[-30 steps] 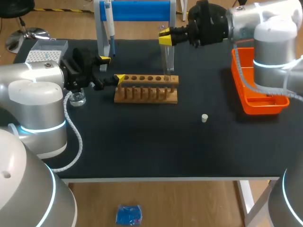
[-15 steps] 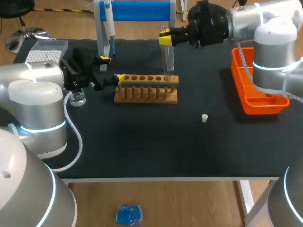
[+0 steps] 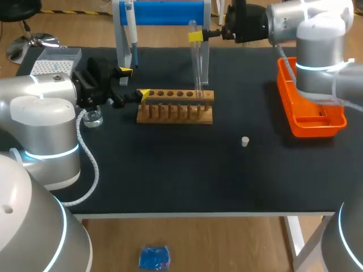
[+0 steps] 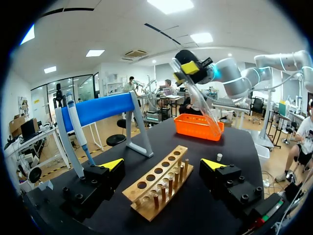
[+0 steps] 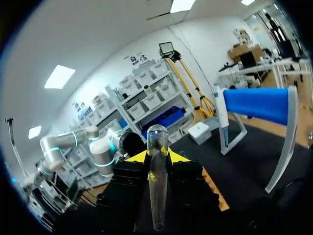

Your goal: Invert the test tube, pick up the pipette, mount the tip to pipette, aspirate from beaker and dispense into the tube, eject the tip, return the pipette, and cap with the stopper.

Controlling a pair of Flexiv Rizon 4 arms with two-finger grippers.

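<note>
A clear test tube (image 3: 197, 62) hangs above the right end of the wooden rack (image 3: 176, 107), with my right gripper (image 3: 195, 37) shut on its upper part. In the right wrist view the test tube (image 5: 157, 181) lies between the yellow fingertips (image 5: 138, 157), rounded end pointing away. From the left wrist, the test tube (image 4: 195, 95) leans in the air beyond the rack (image 4: 161, 183). My left gripper (image 3: 134, 82) stands open at the rack's left end, its fingers on either side of it. The pipette (image 3: 130, 28) hangs on the blue stand. A small stopper (image 3: 245, 141) lies on the mat.
An orange tray (image 3: 309, 122) sits at the right edge under my right arm. A white tip box (image 3: 54, 62) is at the far left, and a small glass beaker (image 3: 92, 118) stands beside my left wrist. The blue stand (image 3: 164, 12) rises behind the rack.
My right gripper has moved level and turned at the wrist, carrying the test tube, which now sticks up past the fingers. The left arm has stayed still.
</note>
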